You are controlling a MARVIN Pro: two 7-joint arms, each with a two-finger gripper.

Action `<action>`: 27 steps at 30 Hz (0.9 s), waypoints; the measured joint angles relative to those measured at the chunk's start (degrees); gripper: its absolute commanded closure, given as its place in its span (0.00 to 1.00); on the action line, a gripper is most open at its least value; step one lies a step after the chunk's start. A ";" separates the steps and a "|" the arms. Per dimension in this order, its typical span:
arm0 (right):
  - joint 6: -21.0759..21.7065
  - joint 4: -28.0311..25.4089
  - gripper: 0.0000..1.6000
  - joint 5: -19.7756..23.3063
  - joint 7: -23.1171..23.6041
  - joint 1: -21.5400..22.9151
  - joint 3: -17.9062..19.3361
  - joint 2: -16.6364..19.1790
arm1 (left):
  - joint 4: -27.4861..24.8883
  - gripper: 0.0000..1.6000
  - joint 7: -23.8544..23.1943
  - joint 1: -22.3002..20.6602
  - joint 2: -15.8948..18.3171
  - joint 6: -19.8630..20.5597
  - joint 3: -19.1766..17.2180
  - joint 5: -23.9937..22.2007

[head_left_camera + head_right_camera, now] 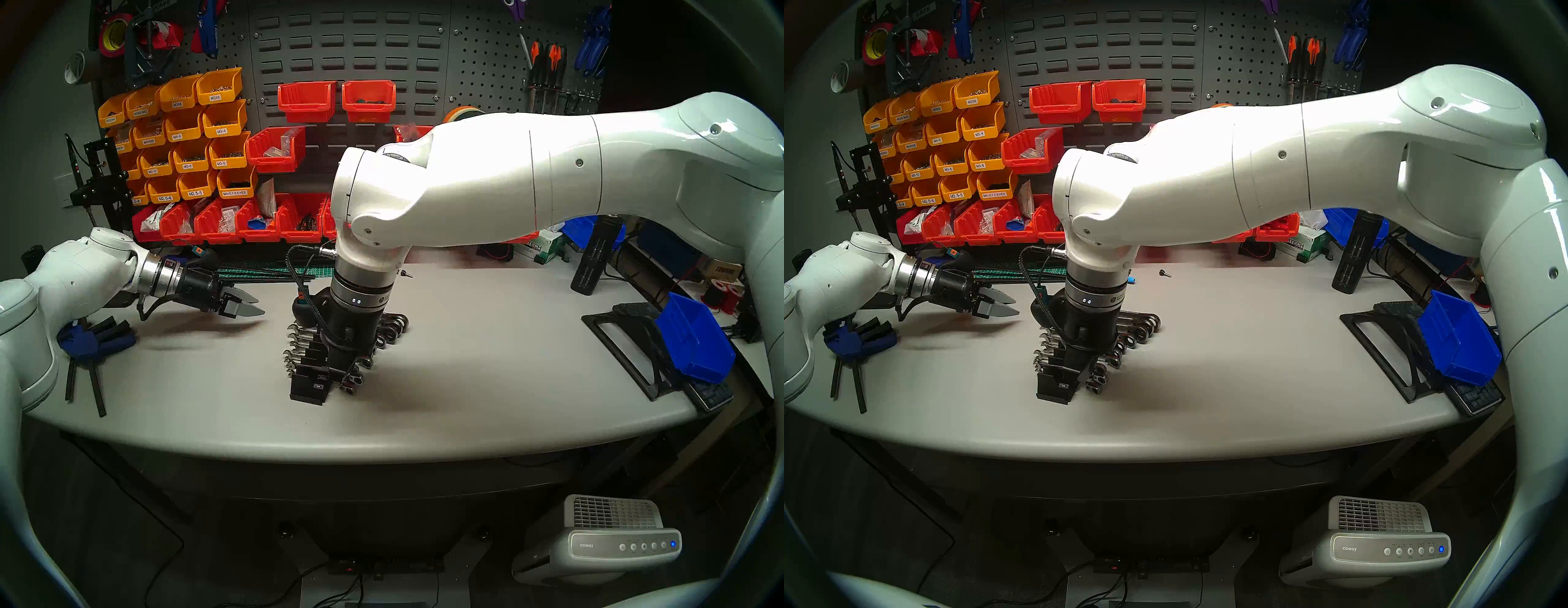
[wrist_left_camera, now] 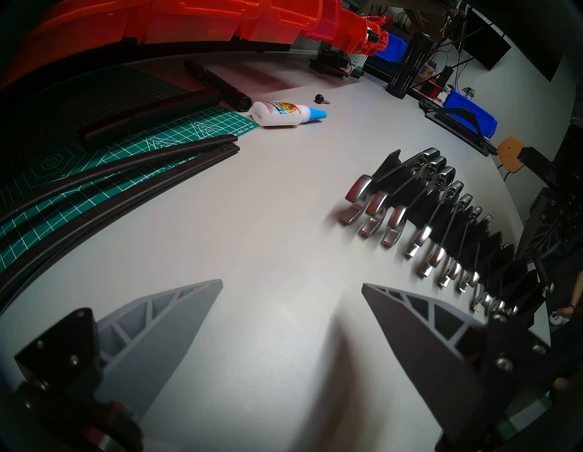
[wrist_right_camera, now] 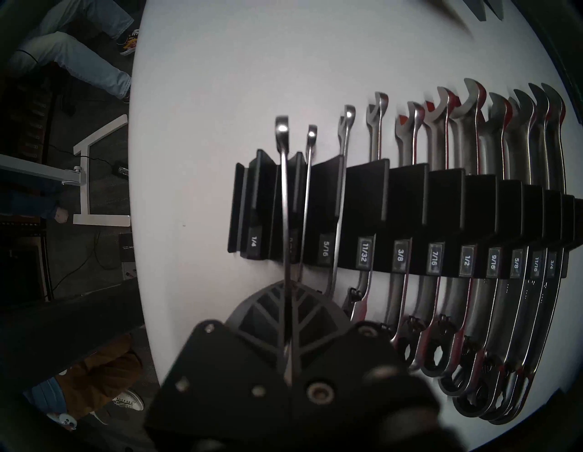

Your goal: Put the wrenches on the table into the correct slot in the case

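wrench pinched in right end effector over case near its 1/4 end, left end effector spread, well left of case, above table

Every view is ringed by a dark fisheye rim, with straight lines bent near the edges. The table is lit evenly from above; soft shadows are cast beside the arms. Glare is seen on the right arm's white shell. The right wrist view is dim, its nearest parts blurred
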 measured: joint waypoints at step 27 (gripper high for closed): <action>-0.05 2.69 1.00 -1.20 2.63 -0.21 -0.54 -3.60 | 0.00 0.00 0.00 0.00 0.00 0.00 0.00 0.00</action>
